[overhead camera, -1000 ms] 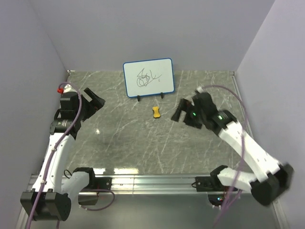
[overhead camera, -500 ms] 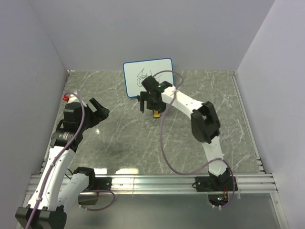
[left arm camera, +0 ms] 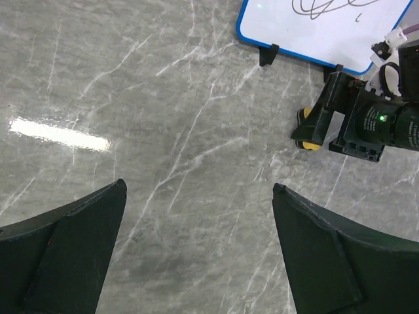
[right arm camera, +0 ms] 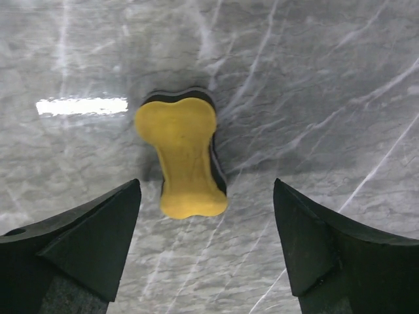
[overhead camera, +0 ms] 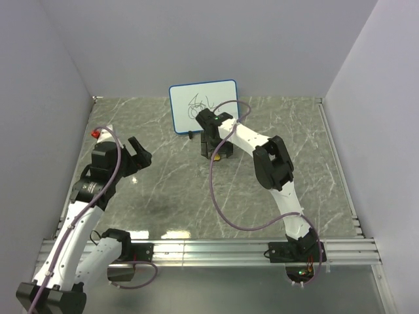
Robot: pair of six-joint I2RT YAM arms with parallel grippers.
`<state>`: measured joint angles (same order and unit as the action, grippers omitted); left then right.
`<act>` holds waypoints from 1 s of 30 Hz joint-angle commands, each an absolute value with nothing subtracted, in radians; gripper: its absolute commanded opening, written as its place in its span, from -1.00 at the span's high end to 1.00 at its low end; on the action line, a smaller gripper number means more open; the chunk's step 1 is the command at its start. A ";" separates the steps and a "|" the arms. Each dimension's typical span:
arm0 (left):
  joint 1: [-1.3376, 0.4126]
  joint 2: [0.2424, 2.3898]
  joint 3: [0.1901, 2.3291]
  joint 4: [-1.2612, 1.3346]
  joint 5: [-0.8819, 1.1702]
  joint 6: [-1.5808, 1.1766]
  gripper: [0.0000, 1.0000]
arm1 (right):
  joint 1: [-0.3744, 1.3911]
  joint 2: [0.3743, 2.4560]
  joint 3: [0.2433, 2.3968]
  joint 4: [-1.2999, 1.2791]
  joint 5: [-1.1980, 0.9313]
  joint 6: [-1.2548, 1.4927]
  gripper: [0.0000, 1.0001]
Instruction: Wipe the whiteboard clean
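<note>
Nothing wiped yet: right gripper jaws were apart with the yellow eraser lying between them, ungripped, the whiteboard stood just beyond them, scribble intact, and left gripper jaws were apart and empty, so grasp and full wipe remained.

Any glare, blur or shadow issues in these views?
Left wrist: bright glare streak on the table; whiteboard cropped by the top edge. Right wrist: similar streak left of the yellow eraser, which is sharp with a soft shadow; the fingers are dark, featureless. Top external: even light, two glare patches near the front rail.
</note>
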<state>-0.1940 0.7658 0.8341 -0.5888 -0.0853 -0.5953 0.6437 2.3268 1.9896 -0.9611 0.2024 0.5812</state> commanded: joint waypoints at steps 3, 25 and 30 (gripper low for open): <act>-0.204 0.805 0.880 -0.557 -0.072 -0.583 -0.97 | 0.637 2.278 1.976 -0.947 0.219 0.572 -0.69; -0.204 0.934 0.897 -0.540 0.004 -0.591 -0.88 | 0.637 2.422 2.103 -0.962 0.196 0.532 -0.28; -0.206 0.966 0.910 -0.508 0.005 -0.580 -0.89 | 0.637 2.396 2.030 -0.924 0.196 0.535 0.47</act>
